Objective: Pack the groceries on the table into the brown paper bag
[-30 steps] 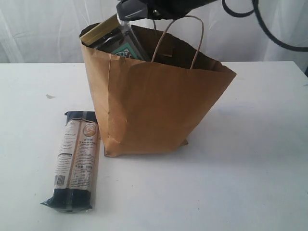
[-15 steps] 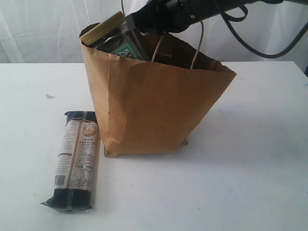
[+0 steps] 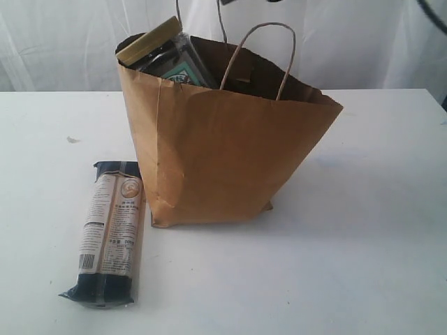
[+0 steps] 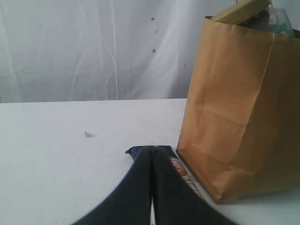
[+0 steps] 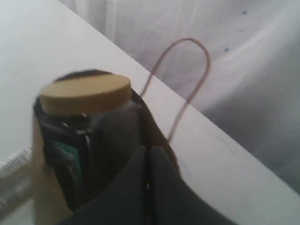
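The brown paper bag (image 3: pixel 223 146) stands upright on the white table (image 3: pixel 363 251), handles (image 3: pixel 269 59) up. A tan-lidded nut jar (image 3: pixel 159 49) leans out of its open top at the left corner; the right wrist view shows the jar (image 5: pixel 84 96) from above. A long dark-blue and beige packet (image 3: pixel 110 230) lies flat on the table left of the bag. My left gripper (image 4: pixel 151 152) is shut and empty, well above the table in front of the packet (image 4: pixel 180 168). My right gripper (image 5: pixel 149 151) is shut and empty above the bag's mouth. Neither arm shows in the exterior view.
A small crumb (image 3: pixel 72 139) lies on the table at the far left. White curtain (image 3: pixel 63 42) hangs behind the table. A black cable (image 3: pixel 433 17) crosses the top right corner.
My right arm has lifted up and away from the bag's top, out of the exterior view. The nut jar stays leaning in the bag. The packet has not moved.
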### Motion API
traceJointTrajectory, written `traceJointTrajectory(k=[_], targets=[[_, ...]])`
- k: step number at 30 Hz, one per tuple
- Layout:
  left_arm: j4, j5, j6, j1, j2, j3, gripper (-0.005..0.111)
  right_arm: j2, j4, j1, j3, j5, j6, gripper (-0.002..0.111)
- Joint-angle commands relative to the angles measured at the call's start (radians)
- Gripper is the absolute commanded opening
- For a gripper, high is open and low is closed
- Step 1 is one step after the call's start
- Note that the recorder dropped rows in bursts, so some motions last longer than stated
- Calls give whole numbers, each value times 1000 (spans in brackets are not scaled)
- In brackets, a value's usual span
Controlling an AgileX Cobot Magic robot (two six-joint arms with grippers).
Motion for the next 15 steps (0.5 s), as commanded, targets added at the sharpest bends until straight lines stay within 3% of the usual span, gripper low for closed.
traceJointTrajectory(k=[1, 2, 3, 6, 8, 11, 15], targets=[[9, -6, -1, 1, -3, 3, 0, -41, -659, -49, 3, 184, 327, 0], [9, -6, -1, 1, -3, 3, 0, -28, -837, -115, 22, 252, 486, 0], [9, -6, -1, 1, -3, 3, 0, -19, -864, -176, 46, 282, 546, 0], [9, -6, -1, 1, -3, 3, 0, 34, -666, -428, 216, 327, 602, 0], [9, -6, -1, 1, -3, 3, 0, 67, -522, -526, 371, 321, 489, 0], [9, -14, -1, 1, -3, 3, 0, 37, -377, -588, 563, 169, 486, 0], [9, -16, -1, 1, -3, 3, 0, -249, -163, -588, 799, -217, 359, 0]])
